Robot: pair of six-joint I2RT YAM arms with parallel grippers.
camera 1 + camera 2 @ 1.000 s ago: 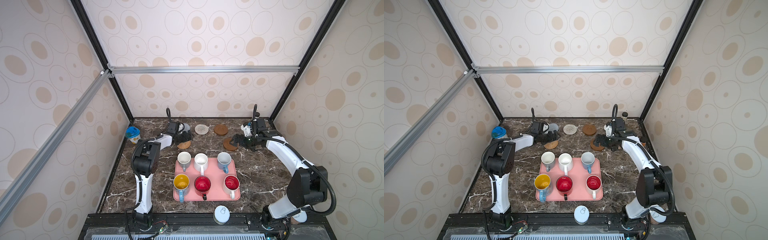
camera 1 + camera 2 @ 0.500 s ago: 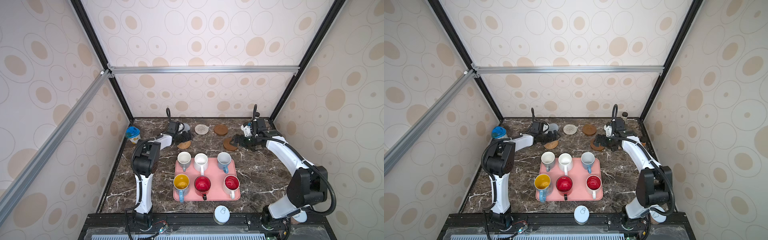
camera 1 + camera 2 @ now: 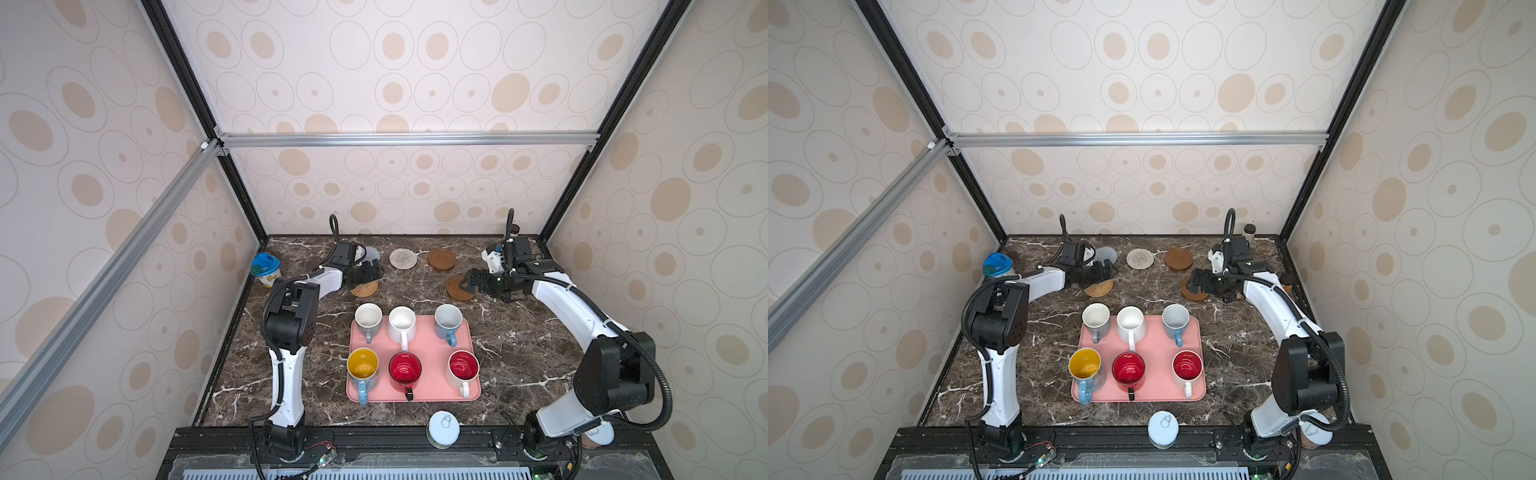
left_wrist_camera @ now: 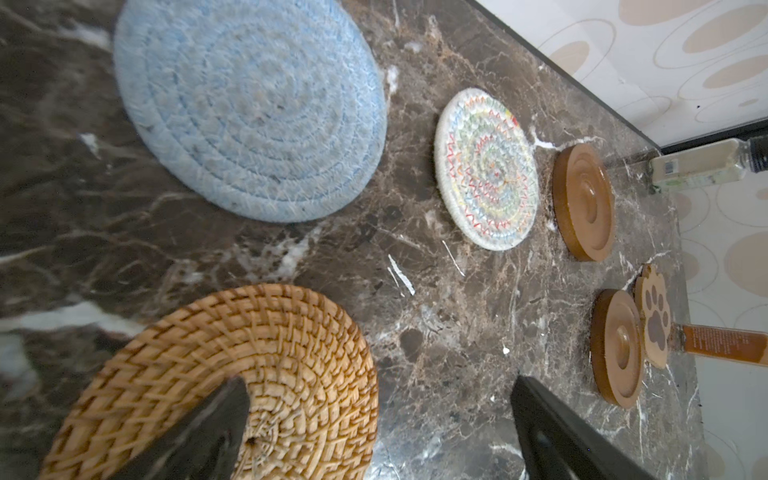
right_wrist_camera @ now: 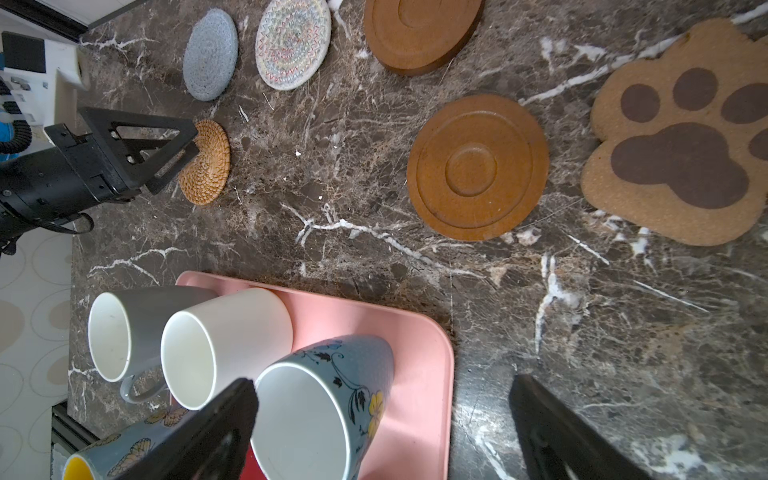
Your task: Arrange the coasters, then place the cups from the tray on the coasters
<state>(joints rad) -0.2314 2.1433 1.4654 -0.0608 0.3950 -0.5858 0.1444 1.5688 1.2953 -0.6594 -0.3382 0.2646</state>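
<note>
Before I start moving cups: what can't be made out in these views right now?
Paw coaster: top views, mostly under the right arm; right wrist view cuts off its edge.
Grey-blue coaster: top views, half behind the left wrist camera.
Rattan coaster: left wrist view, partly behind a finger and cut off; contact with left gripper unclear.
Yellow-inside cup: right wrist view, cut off at the corner.

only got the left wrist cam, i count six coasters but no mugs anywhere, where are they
Observer: All six mugs stand on the pink tray, in two rows of three.
Operator: ok and the other arm, is it carrying something
Observer: No, the right pincer is open and holds nothing.
Operator: any mug tipped over
Observer: None. All are upright, and every handle points toward the robot's side of the table.
</note>
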